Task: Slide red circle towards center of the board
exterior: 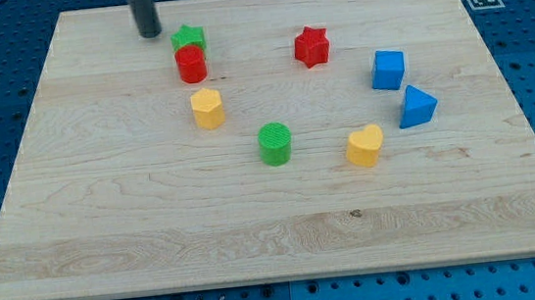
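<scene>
Near the view's top left, my tip (pixel 149 33) stands apart from the red circle (pixel 191 65), which touches the green star (pixel 188 37); no gripper exists; the push should probably start behind the circle, heading toward the board (pixel 108 234) centre.

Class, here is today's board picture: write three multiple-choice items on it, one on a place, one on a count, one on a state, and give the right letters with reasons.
1. Where is my tip relative to the red circle?
A. toward the view's top left
B. toward the view's bottom right
C. on top of it

2. How many blue blocks are there?
A. one
B. two
C. four

3. The red circle and the green star are:
A. far apart
B. stacked
C. close together, perhaps touching

Answers:
1 A, the rod ends up-left of it.
2 B, the blue cube and blue triangle.
3 C, the star sits right behind the circle.
</scene>
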